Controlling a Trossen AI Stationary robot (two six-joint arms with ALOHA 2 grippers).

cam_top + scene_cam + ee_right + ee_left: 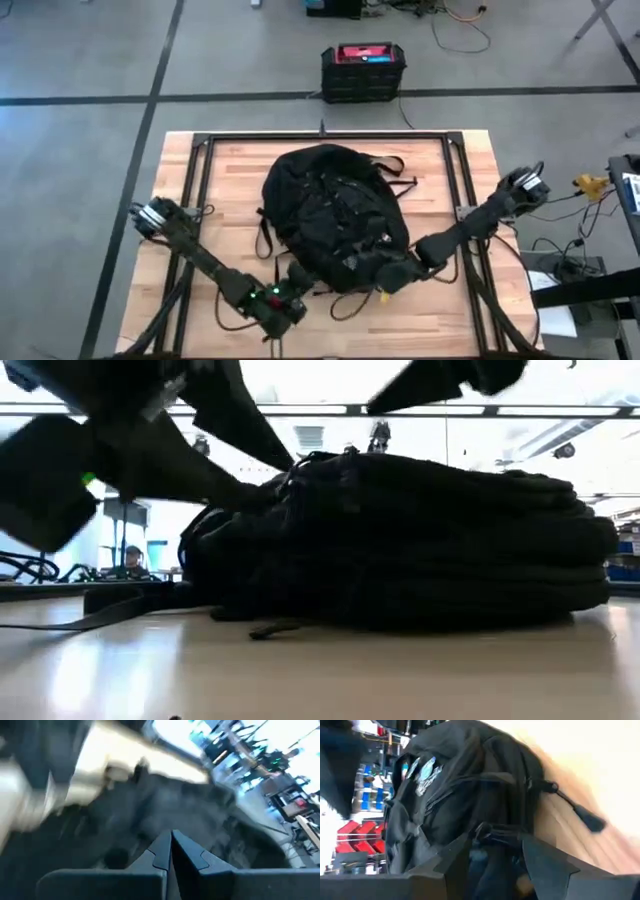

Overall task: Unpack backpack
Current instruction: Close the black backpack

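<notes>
A: Where is the left end effector (492, 862) sitting?
B: At the near edge of the backpack (335, 215), with its fingers (455, 862) spread and black fabric lying between them. I cannot tell whether they are touching it.

A: And the right end effector (171, 851)?
B: Its two fingertips are pressed together, tip to tip, pointing into the dark fabric of the same near edge. Whether any cloth is caught between them, I cannot tell. In the high view it is lying just beside the left one, a little toward the right side of the bag.

A: Where is the backpack lying relative to them?
B: It is stretching away from both end effectors toward the far side of the wooden desk (440, 325), lying flat, with loose straps (266, 240) trailing just beside the left one.

A: Anything farther out?
B: A black box with a red top (363, 70) is standing on the floor beyond the desk's far edge.
</notes>
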